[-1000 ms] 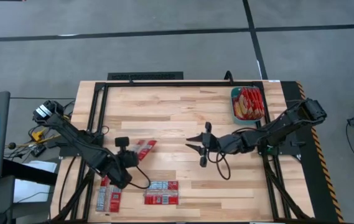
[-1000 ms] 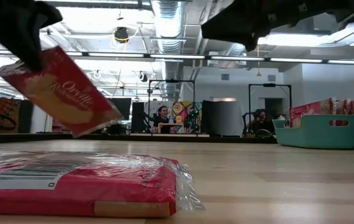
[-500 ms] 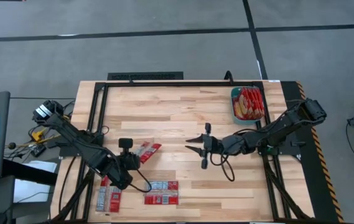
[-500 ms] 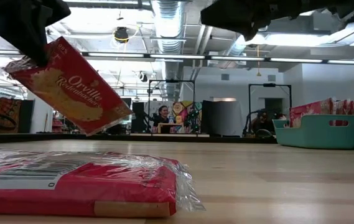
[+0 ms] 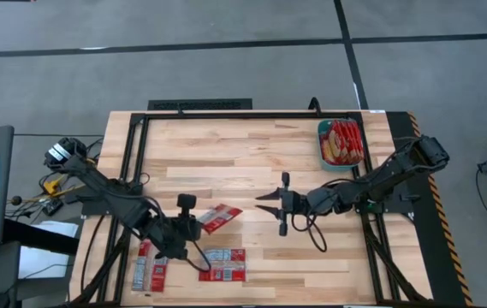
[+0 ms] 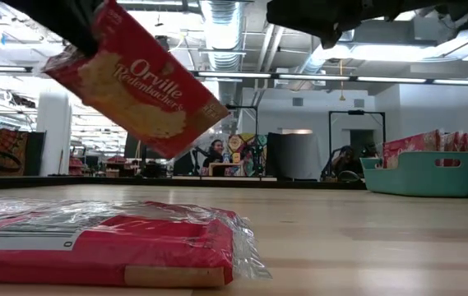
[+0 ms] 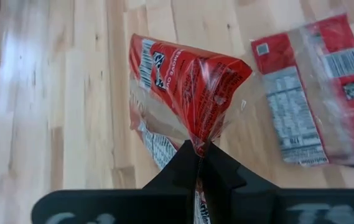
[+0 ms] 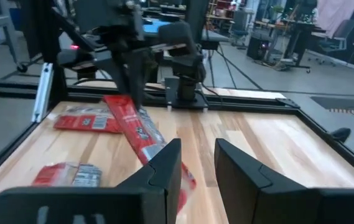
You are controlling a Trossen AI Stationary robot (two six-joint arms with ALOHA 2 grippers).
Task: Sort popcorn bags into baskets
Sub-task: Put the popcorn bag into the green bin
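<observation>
Step in hand: handover of one popcorn bag point(image 5: 220, 217). The left end effector point(image 5: 193, 225) is clamped on the bag's edge, holding it tilted above the bench point(image 5: 226, 154). The right end effector point(image 5: 279, 204) waits near, fingers apart, empty. Next move: pass it across for the basket point(image 5: 340, 142) at the far right corner

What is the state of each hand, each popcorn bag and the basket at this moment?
Left hand: shut on held popcorn bag, lifted above the table.
Right hand: open, empty, over the table's middle, facing the held bag.
Popcorn bags on table: lying flat near the front-left, untouched.
Basket: at the back-right corner, already holding several bags standing on edge.
</observation>
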